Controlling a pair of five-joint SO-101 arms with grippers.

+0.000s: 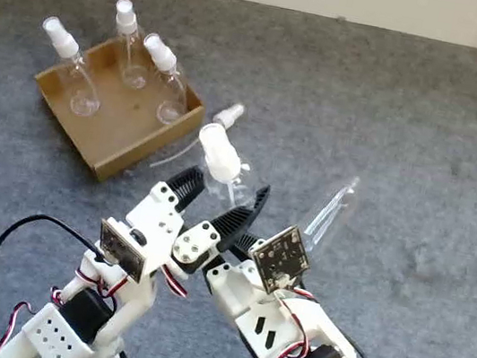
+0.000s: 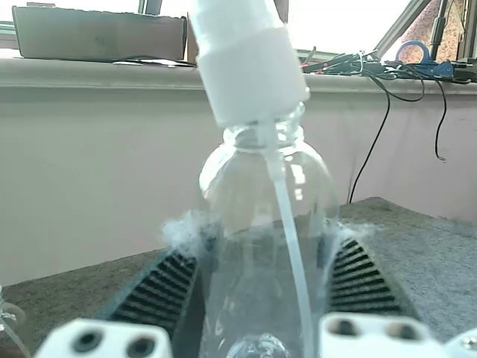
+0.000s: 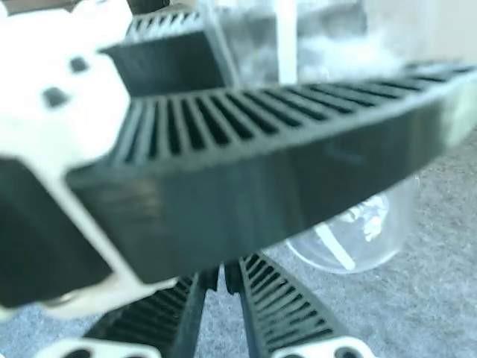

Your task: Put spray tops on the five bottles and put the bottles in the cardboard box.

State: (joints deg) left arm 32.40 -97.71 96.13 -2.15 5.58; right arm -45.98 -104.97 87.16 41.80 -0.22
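Note:
My left gripper (image 1: 222,193) is shut on a clear bottle (image 2: 261,216) that stands upright, one ribbed finger on each side. A white spray top (image 2: 246,60) sits on the bottle's neck, and its tube runs down inside. In the high view this bottle (image 1: 230,187) is just right of the cardboard box (image 1: 63,110). My right gripper (image 3: 222,274) is shut and holds nothing, low beside the left gripper's finger (image 3: 283,149) and near the bottle's base (image 3: 350,235). Three capped bottles (image 1: 78,72) stand in the box. A loose spray top (image 1: 228,116) and an uncapped bottle (image 1: 331,210) lie on the carpet.
Grey carpet covers the table. The box sits at the back left, and the carpet to the right and behind it is open. A black cable (image 1: 0,250) loops at the front left beside the left arm's base.

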